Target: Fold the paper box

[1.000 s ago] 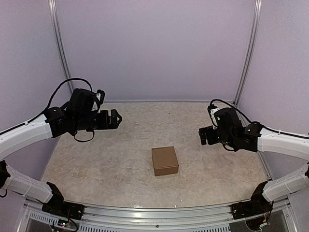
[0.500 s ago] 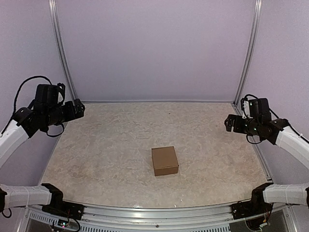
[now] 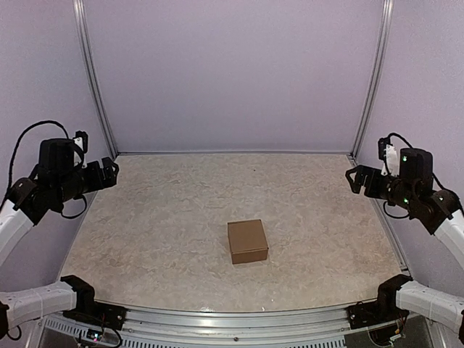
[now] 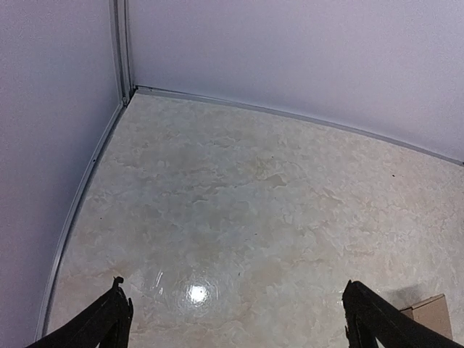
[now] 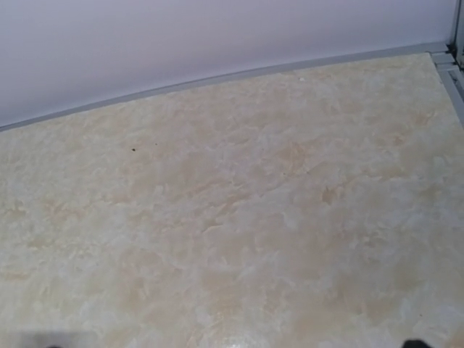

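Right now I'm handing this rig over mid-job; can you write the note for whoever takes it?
Left gripper: open, empty, raised at the left edge of the table.
Right gripper: open, empty, raised at the right edge.
Box: on the table near the middle, clear of both arms.
Done: it looks folded into a closed, low, squarish shape.
Left: seemingly nothing; whether the flaps are fully tucked cannot be told from above.
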